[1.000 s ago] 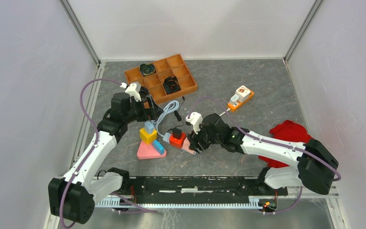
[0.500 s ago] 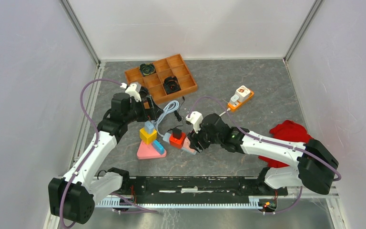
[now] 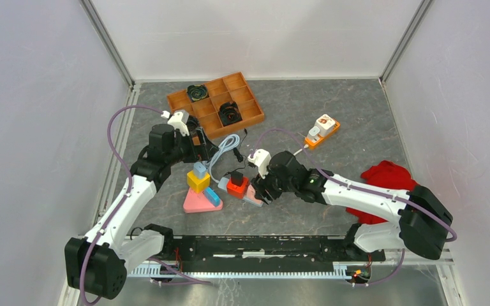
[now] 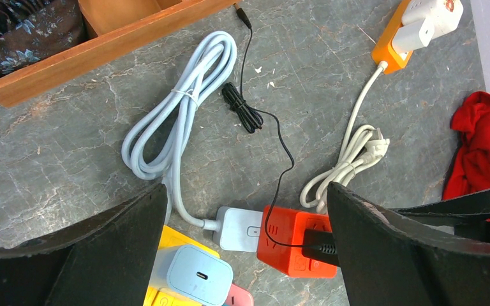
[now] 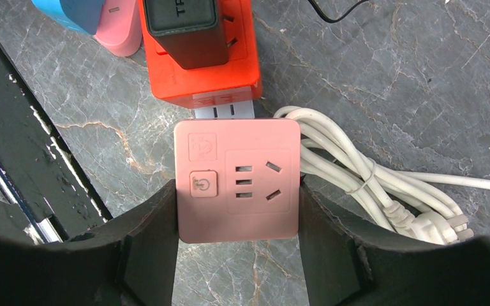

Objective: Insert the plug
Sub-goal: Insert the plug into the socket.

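My right gripper (image 5: 236,191) is nearest, low over the table just in front of the arm bases. Its jaws are partly closed on the pink socket block (image 5: 236,182), one pad against each side, with the block's button and socket holes facing up. A narrow white slotted strip shows between this block and the red socket block (image 5: 201,64), which sits just to the left and slightly farther off. I cannot tell whether the two are joined. A black adapter (image 5: 182,25) is plugged into the top of the red block. A tied white cord bundle (image 5: 357,185) lies just beside the pink block.

Further left are a pink triangular base (image 3: 196,203), a blue piece (image 3: 213,196) and a yellow block (image 3: 198,182) with a pale blue charger (image 3: 200,169) on it.

A red cloth (image 3: 386,178) lies at the right.

My left gripper (image 4: 245,191) hangs above the table past the yellow block, jaws wide apart and holding nothing, over a coiled pale blue cable (image 4: 178,115).

Farther right sits an orange power strip (image 3: 322,134). Farthest is a wooden tray (image 3: 217,105).
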